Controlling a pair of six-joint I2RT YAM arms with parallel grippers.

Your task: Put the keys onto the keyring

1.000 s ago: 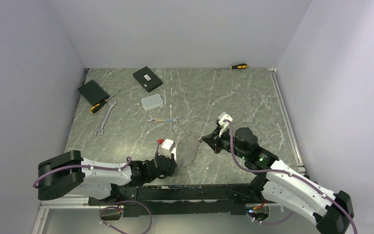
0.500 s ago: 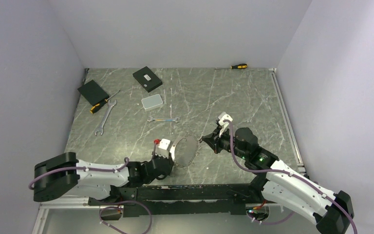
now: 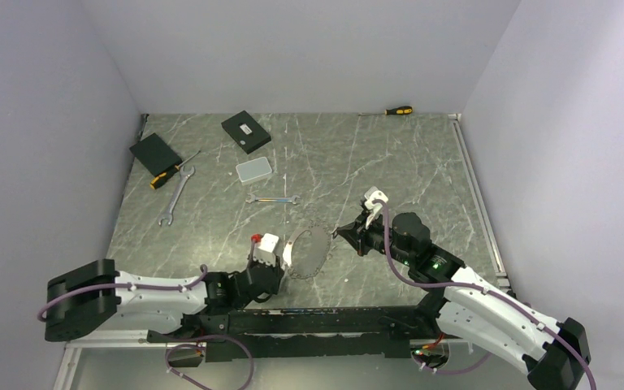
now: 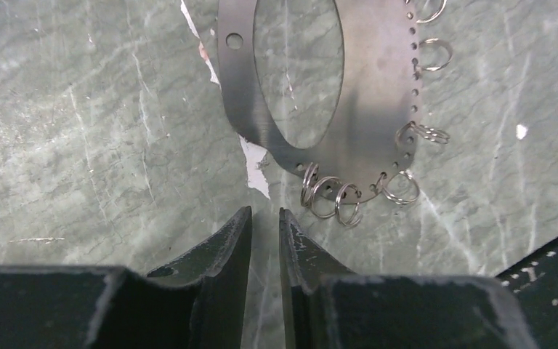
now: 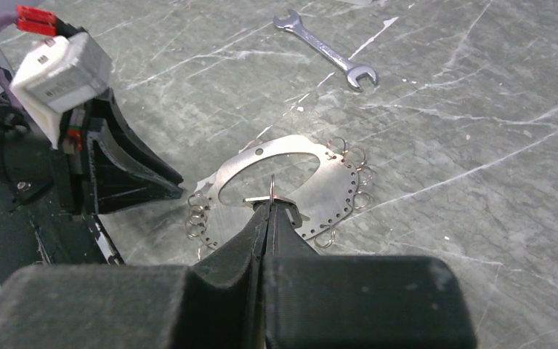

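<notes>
- The keyring [image 3: 307, 252] lies flat on the table [image 3: 390, 154], in the near middle, at about 6 o'clock from the small wrench [image 3: 273, 198]. In the wrist views it is a thin oval metal plate with a large opening, a row of small holes along its rim, and several little wire rings hanging in these holes.
- The left gripper [image 4: 265, 218] is at 9 o'clock of the keyring, low over the table. Its fingers are almost together with only a narrow slit between them, and nothing is in the slit. The plate's edge is just beyond the tips, at 12 o'clock in its own camera, not touched.
- The right gripper [image 5: 269, 207] is at 2 o'clock of the keyring in the top view. Its fingers are clenched on a small silver piece with a thin ring [image 5: 271, 196] standing up from it. I take this for one of the keys, but it is too small to be sure.
- Step in hand, as I judge: moving the left gripper at the plate while the right one holds its piece still.
- The next move probably calls for the left gripper to pinch the plate's rim and keep it steady while the right one brings its ring to a free hole. The parts are thin, so the alignment must be very fine.
- Writing: the black box [image 3: 245, 132] nearer the middle has a pale label, but it cannot be read. I see no brand anywhere.
</notes>
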